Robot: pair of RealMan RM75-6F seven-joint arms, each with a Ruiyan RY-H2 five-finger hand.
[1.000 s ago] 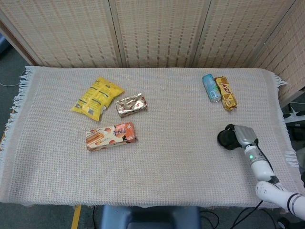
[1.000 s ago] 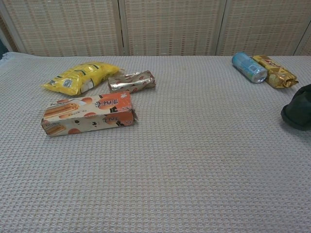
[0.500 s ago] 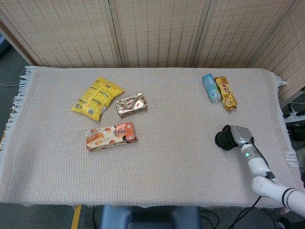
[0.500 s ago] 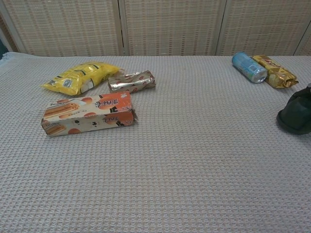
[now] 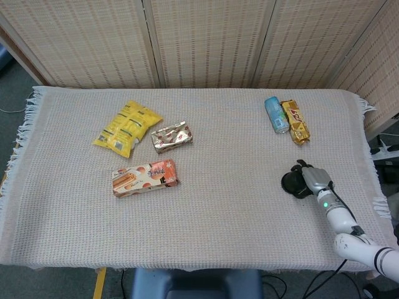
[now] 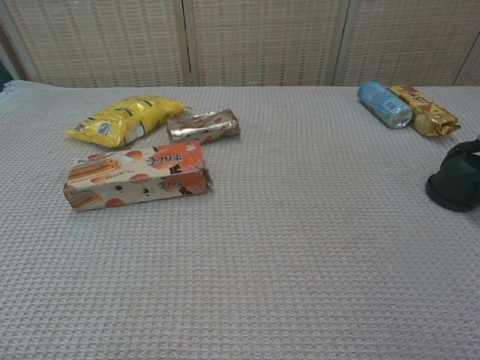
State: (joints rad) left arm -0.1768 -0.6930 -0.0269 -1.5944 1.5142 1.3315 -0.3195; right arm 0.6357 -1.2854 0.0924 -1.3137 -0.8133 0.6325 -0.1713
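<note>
Woven screens behind, beige cloth table [image 5: 224, 205].

Head view: right hand [image 5: 304, 180] low over cloth near right edge, well short of gold packet [image 5: 295, 121]. Fingers dark, opening off dark bowl. Packet flat, touching blue can [image 5: 276, 114]. Long axes parallel, running away from robot, far ends leaning left.

Chest view: right hand [image 6: 456, 180] at right margin, gold packet [image 6: 424, 109] beyond. Risk: reach for packet likely to nudge blue can [image 6: 384, 103] into rolling, since round and lying on side.

I can't read any wording for certain from here. The orange biscuit box [image 6: 136, 176] carries dark characters on its top face, too small to make out. The gold snack bar [image 6: 424, 110] shows red lettering and the yellow bag [image 6: 124, 120] fine print, both illegible.
</note>
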